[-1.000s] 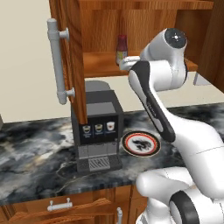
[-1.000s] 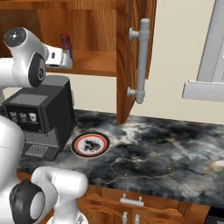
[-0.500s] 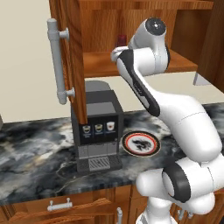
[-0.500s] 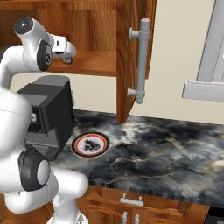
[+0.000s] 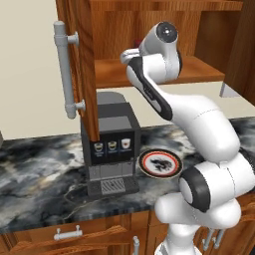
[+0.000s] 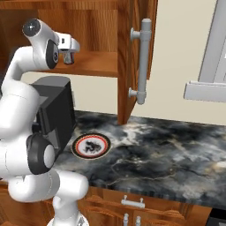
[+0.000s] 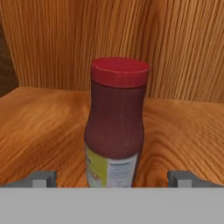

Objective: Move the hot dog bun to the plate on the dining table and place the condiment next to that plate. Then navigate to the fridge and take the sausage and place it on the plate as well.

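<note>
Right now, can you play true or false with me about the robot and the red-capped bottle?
1. The condiment stands upright on a wooden shelf. True.
2. The end effector is squeezing the bottle. False: its fingertips sit wide apart either side, not touching.
3. A plate with a red-brown rim lies on the marbled counter beside the coffee machine. True.
4. The bottle's cap is green. False: it is red.
5. The cupboard door is shut. False: it stands open.
</note>
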Robot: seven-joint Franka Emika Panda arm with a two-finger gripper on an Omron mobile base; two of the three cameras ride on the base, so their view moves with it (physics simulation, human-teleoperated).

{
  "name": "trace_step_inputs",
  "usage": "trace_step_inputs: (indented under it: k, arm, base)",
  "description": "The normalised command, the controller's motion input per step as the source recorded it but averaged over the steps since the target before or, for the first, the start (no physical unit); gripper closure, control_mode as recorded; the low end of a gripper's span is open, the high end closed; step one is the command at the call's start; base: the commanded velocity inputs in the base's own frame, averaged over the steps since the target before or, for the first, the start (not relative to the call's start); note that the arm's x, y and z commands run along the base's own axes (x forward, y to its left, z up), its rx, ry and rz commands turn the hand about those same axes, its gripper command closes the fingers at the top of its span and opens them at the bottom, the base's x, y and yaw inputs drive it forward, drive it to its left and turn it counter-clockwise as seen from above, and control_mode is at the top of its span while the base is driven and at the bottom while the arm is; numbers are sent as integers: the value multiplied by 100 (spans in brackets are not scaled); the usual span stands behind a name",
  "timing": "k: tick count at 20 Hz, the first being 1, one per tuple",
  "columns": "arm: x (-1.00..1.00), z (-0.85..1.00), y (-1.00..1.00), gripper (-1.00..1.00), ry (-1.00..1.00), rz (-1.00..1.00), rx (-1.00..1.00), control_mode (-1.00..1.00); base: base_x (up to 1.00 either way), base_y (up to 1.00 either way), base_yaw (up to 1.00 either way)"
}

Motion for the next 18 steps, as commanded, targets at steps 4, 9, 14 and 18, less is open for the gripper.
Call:
trace_step_inputs:
  k: [4, 9, 14, 18]
  arm:
    - [24, 0, 1, -100, -7, 0, 0, -100]
    - [25, 0, 0, -100, 0, 0, 0, -100]
    - [23, 0, 0, -100, 0, 0, 0, -100]
    - [17, 0, 0, -100, 0, 0, 0, -100]
  base:
    - [0, 0, 0]
    - [0, 0, 0]
    - [0, 0, 0]
    - [0, 0, 0]
